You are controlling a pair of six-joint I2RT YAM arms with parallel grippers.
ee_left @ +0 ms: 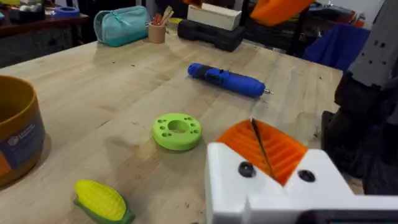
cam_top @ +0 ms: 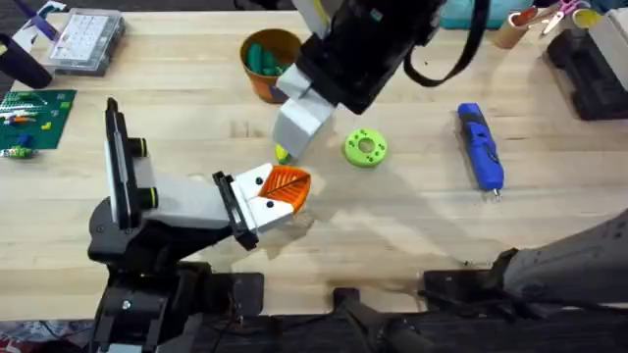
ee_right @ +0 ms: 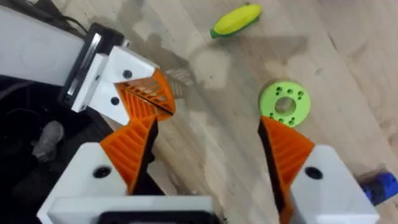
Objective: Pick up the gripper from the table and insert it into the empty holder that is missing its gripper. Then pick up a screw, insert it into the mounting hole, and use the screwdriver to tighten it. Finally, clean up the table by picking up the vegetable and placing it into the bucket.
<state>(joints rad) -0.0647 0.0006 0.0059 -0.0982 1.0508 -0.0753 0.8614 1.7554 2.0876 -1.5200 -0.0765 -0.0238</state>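
The holder (cam_top: pixel 182 201) lies low over the table as my left arm's white-and-black hand. Its two orange-tipped finger pieces, my left gripper (cam_top: pixel 287 186) (ee_left: pixel 264 146) (ee_right: pixel 149 99), are pressed together and shut on nothing. My right gripper (ee_right: pixel 208 124) (cam_top: pixel 294 132) hangs open above the table just beyond those tips, its white fingers high above the yellow vegetable (cam_top: pixel 282 152) (ee_left: pixel 99 199) (ee_right: pixel 236 20). The orange-brown bucket (cam_top: pixel 267 59) (ee_left: pixel 15 130) stands behind it. The blue screwdriver (cam_top: pixel 481 147) (ee_left: pixel 227 79) lies to the right. A loose screw is out of view.
A lime-green ring disc (cam_top: pixel 365 147) (ee_left: pixel 177 130) (ee_right: pixel 284 102) lies between the vegetable and the screwdriver. A clear parts box (cam_top: pixel 86 39) and a green board (cam_top: pixel 34 113) sit at the far left. A tan cup of tools (cam_top: pixel 515 25) and black cases stand at the back right.
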